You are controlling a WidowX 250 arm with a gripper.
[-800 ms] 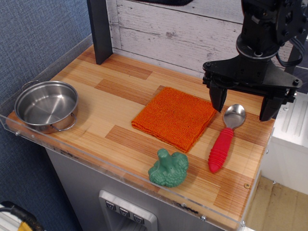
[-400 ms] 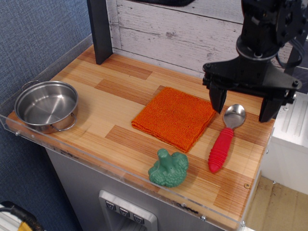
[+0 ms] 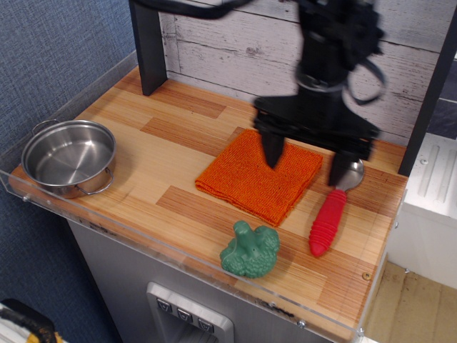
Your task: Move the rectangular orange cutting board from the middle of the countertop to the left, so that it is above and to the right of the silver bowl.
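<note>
Whitewashed planks back my wooden tabletop (image 3: 178, 153), and on it the cutting board (image 3: 253, 175), really a fuzzy orange cloth, lies flat near the middle, unmoved since a moment ago. What has changed is my arm: a moment ago it hung off to the right, over the spoon, and now it has swung left, so that the gripper (image 3: 308, 161) hovers over the right half of the cloth. The jaws stand wide apart and hold nothing; the left one points down at the cloth's upper middle, and the right one hangs at the cloth's right edge, in front of the bowl of the red-handled spoon (image 3: 330, 214). Neither tip touches the fabric yet. I read this as the approach to a grasp, with the move itself not begun. The silver bowl (image 3: 69, 157) sits well apart at the far left edge, and the bare wood above and to the right of it is where the cloth should go. A green broccoli toy (image 3: 250, 250) rests near the front edge, just below the cloth.
</note>
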